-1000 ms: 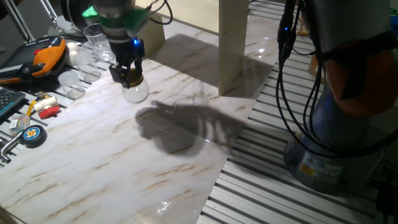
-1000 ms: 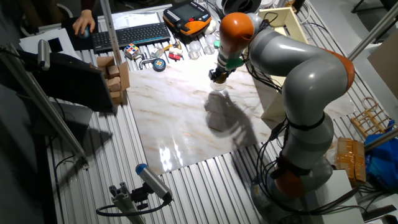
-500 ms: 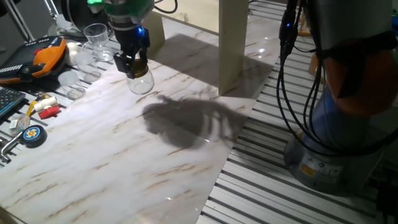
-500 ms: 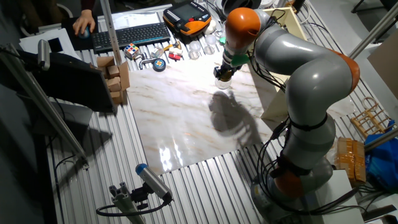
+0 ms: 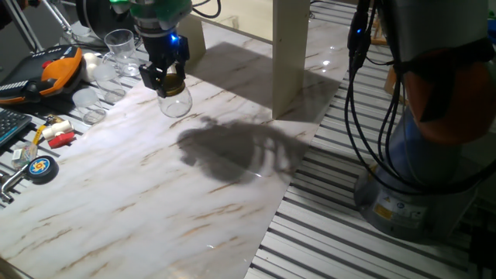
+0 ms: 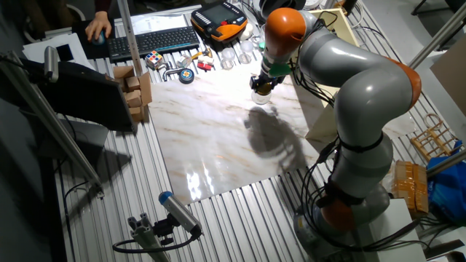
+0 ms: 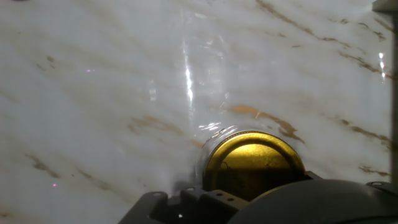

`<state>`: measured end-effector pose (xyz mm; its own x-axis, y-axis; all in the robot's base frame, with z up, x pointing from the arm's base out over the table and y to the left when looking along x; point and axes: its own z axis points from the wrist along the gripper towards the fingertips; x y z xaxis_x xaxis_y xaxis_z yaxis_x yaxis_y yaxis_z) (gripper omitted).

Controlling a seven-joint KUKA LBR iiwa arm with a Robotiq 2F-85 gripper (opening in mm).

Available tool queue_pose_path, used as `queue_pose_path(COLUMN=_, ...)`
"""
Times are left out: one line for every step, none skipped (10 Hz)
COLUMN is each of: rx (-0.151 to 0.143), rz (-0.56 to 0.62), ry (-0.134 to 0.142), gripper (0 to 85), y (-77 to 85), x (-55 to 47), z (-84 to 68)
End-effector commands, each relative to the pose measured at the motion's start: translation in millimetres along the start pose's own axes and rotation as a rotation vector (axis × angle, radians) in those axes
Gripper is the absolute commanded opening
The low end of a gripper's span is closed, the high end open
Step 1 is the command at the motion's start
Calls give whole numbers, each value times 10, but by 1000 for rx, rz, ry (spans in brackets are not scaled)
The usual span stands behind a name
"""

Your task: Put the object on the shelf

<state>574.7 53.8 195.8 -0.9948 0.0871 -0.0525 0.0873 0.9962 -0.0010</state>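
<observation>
The jar (image 5: 175,101) is small, round and of clear glass with a gold lid. My gripper (image 5: 163,77) is shut on its lid end and holds it a little above the marble table (image 5: 155,201); its shadow lies to the right. In the other fixed view the gripper (image 6: 260,82) and jar (image 6: 261,94) hang near the table's far side. The hand view shows the gold lid (image 7: 254,163) close up, with the glass body reaching away over the marble. The cream-beige shelf stands behind, one upright leg (image 5: 291,54) to the jar's right; its top (image 6: 331,25) shows in the other fixed view.
A lidless drinking glass (image 5: 120,46), an orange-black pendant (image 5: 54,68), clear cups (image 5: 87,99), a round disc (image 5: 40,167) and small tools lie at the table's left edge. A second shelf leg (image 5: 194,39) stands just behind the gripper. Cables and the arm's base (image 5: 434,139) stand to the right.
Over the last second the gripper has risen with the jar and moved back toward the shelf; the shadow has drawn away from the jar. Almost no movement in the last half second.
</observation>
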Motion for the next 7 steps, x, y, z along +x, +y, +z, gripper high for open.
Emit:
queue_pose_path(rx=-2, rz=7, ry=-5, gripper=0, y=-2, x=0, z=0)
queue_pose_path(rx=-4, rz=10, ry=-9, gripper=0, y=-2, x=0, z=0)
queue_pose_path(rx=-16, rz=16, ry=-10, gripper=0, y=-2, x=0, z=0)
queue_pose_path(rx=2, rz=-2, ry=-16, gripper=0, y=-2, x=0, z=0)
queue_pose_path(rx=4, rz=-10, ry=-16, gripper=0, y=-2, x=0, z=0)
queue_pose_path(rx=7, rz=-18, ry=-15, gripper=0, y=-2, x=0, z=0)
queue_pose_path(rx=6, rz=-21, ry=-12, gripper=0, y=-20, x=0, z=-21)
